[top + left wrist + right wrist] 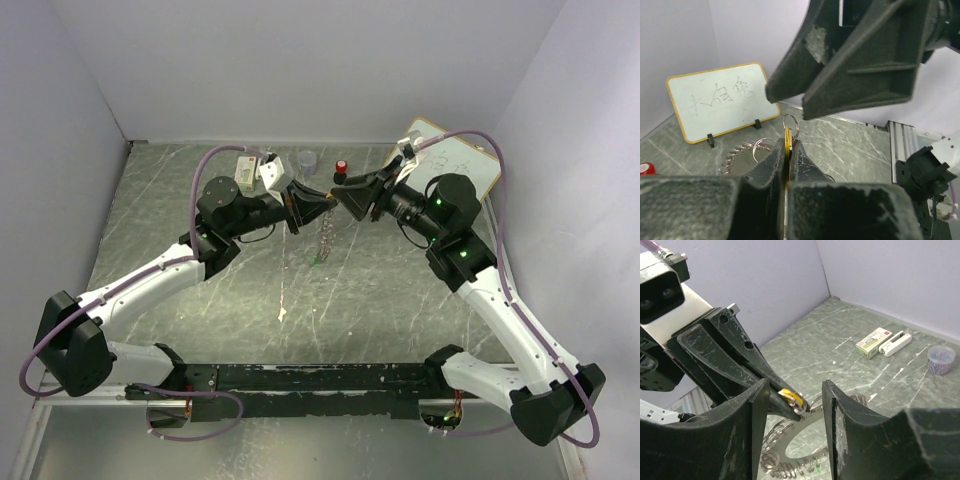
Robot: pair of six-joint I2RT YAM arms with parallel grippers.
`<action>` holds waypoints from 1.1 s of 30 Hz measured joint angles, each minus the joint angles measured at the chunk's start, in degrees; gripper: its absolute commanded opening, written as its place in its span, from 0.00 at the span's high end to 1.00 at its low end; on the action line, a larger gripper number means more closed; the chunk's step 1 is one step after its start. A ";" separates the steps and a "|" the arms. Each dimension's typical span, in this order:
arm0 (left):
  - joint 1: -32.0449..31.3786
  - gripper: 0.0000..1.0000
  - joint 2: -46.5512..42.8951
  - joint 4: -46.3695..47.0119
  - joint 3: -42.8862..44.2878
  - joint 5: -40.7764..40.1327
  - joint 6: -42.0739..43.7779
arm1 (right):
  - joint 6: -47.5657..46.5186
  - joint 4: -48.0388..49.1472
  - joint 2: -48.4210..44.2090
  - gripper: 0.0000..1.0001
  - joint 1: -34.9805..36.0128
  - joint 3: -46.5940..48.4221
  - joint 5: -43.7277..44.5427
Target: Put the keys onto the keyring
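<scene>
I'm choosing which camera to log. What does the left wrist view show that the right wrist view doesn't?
Only left wrist: a handwritten whiteboard and a red cap. Only right wrist: a small box, a white bar beside it and a clear cup. Both: the yellow key clamped by the left gripper, and the keyring.

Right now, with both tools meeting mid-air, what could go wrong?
1. The left tool pinches the yellow key only at its fingertips; a nudge could twist it loose.
2. The right tool stands open close around that tip; closing may strike the left tool rather than the key.
</scene>
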 measured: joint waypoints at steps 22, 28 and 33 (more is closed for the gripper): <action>3.17 0.93 0.04 2.36 1.18 11.10 -1.77 | 4.48 7.63 3.76 0.68 -3.87 -0.81 -17.81; 3.30 0.93 0.72 2.56 1.86 12.57 -2.58 | 4.92 9.20 4.48 0.86 -3.93 -0.83 -19.65; 3.61 0.93 1.29 2.45 1.92 13.92 -3.30 | 4.81 9.79 5.16 1.00 -4.35 -0.83 -21.03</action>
